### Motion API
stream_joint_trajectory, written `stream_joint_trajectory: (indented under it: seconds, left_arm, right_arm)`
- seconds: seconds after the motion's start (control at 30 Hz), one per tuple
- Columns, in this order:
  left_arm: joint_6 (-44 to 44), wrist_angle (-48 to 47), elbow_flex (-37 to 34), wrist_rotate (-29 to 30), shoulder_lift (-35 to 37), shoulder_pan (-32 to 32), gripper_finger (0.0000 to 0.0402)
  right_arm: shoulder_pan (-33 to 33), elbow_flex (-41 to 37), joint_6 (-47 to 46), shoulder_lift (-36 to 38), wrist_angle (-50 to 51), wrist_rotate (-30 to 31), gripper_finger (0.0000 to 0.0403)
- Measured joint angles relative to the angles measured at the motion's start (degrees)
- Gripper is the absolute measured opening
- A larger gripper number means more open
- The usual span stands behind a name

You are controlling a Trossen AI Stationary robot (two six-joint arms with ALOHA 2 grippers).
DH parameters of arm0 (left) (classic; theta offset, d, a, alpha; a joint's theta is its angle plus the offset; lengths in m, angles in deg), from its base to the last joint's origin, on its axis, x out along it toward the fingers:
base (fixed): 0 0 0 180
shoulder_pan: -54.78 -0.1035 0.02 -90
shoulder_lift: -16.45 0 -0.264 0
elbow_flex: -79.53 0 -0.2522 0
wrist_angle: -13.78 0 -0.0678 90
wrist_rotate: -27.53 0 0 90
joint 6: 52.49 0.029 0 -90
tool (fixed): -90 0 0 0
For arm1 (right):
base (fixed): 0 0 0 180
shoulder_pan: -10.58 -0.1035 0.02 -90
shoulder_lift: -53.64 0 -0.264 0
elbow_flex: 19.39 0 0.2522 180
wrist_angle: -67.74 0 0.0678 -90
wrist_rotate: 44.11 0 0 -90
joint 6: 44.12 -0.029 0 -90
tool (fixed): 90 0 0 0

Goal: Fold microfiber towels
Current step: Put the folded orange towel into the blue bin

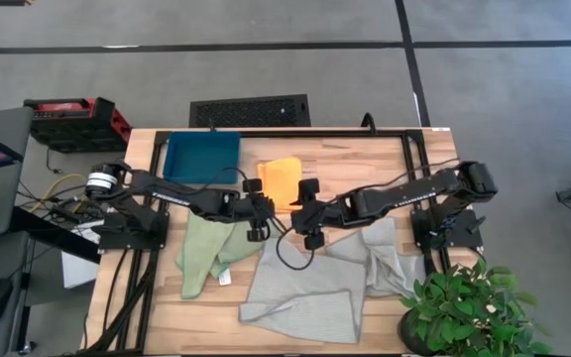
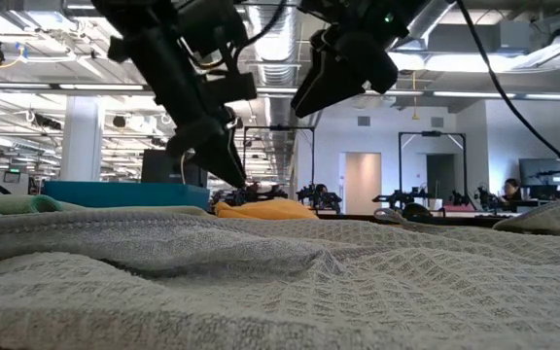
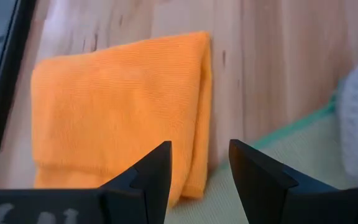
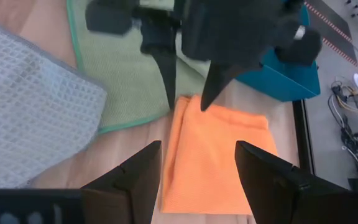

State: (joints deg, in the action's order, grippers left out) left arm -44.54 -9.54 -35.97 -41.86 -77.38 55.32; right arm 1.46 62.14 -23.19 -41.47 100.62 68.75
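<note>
The folded orange towel (image 1: 281,181) lies flat on the wood at the table's far middle, next to the teal tray (image 1: 202,157). My left gripper (image 4: 187,102) stands open, fingers slanting down, its tips close over the orange towel's near left corner (image 3: 194,155); I see no touch. My right gripper (image 4: 197,180) is open too, higher up and over the orange towel (image 4: 219,155) from the right. The light green towel (image 1: 211,253) lies spread at the near left. Two pale grey towels (image 1: 305,297) (image 1: 380,253) lie rumpled at the near middle and right.
The table's black frame rail (image 3: 5,93) runs past the orange towel's far side. A potted plant (image 1: 474,312) stands at the near right corner. In the low view the grey towel (image 2: 280,282) fills the foreground. Bare wood (image 1: 365,164) shows right of the orange towel.
</note>
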Motion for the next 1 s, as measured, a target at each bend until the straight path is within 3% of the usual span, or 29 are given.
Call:
stream_joint_trajectory:
  seconds: [0.77,0.87,1.0]
  left_arm:
    - [7.4,5.2,1.0,6.9,-12.3,-1.2,0.015]
    - [6.3,5.2,1.2,7.9,-12.8,-1.2,0.0129]
    - [5.0,3.8,2.2,8.2,-12.8,-1.3,0.0069]
  right_arm:
    - [0.1,0.0,-1.1,0.0,-1.3,0.9,0.0228]
    - [0.1,0.0,-1.1,0.0,-1.3,0.9,0.0228]
    - [0.2,0.0,-1.1,0.0,-1.2,1.3,0.0228]
